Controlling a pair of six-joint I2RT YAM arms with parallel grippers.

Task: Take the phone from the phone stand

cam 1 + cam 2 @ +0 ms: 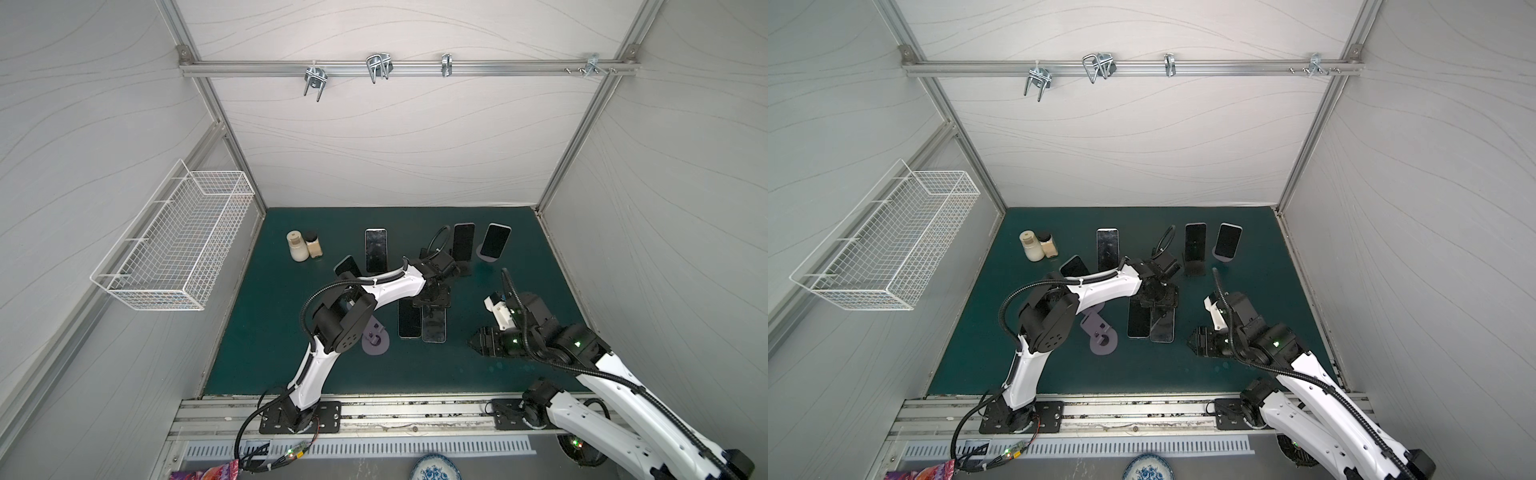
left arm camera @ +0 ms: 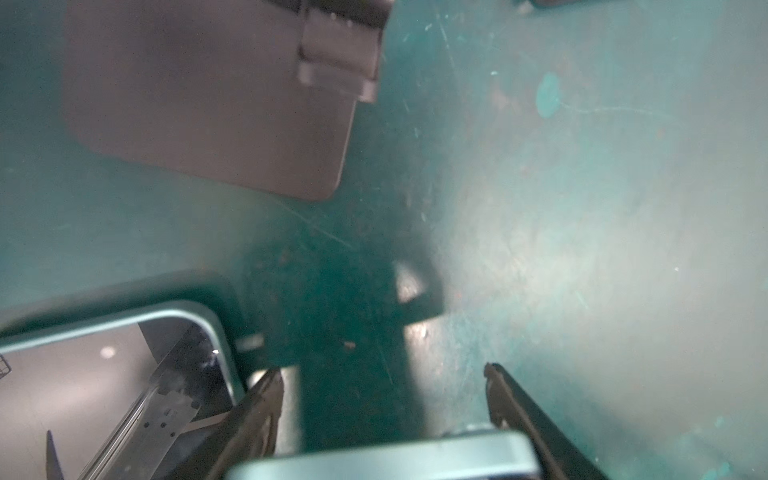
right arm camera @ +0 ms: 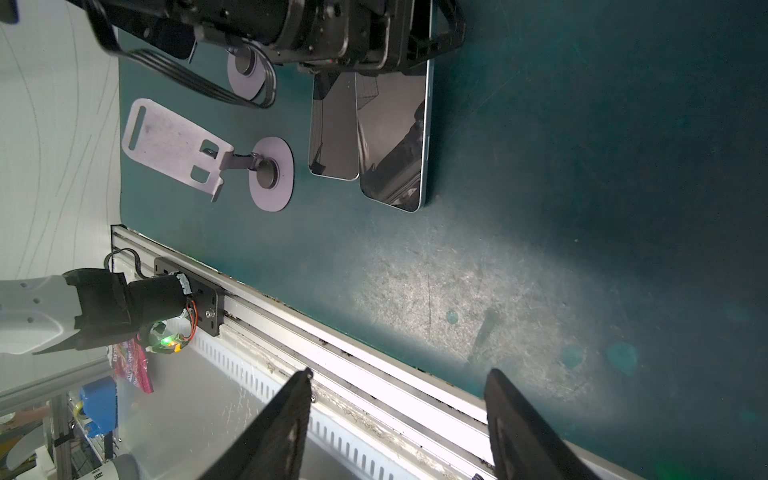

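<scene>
My left gripper (image 1: 432,297) (image 2: 382,370) is shut across the far end of a phone (image 1: 434,326) (image 2: 382,461) with a pale green edge. That phone lies almost flat, low over the green mat, and its edge slightly overlaps a second flat phone (image 1: 409,322) (image 3: 332,133). Just beyond the gripper stands a black phone stand (image 1: 463,268) bearing a dark phone (image 1: 463,241). Further right, a round purple stand (image 1: 484,254) bears another phone (image 1: 494,241). An empty purple stand (image 1: 376,340) (image 3: 174,145) lies to the left. My right gripper (image 1: 471,343) (image 3: 399,372) is open and empty, near the front right.
Two more phones (image 1: 376,249) (image 1: 347,266) stand propped at the back left, next to two small bottles (image 1: 297,245) (image 1: 313,243). A white wire basket (image 1: 174,245) hangs on the left wall. An aluminium rail (image 1: 415,409) runs along the mat's front edge.
</scene>
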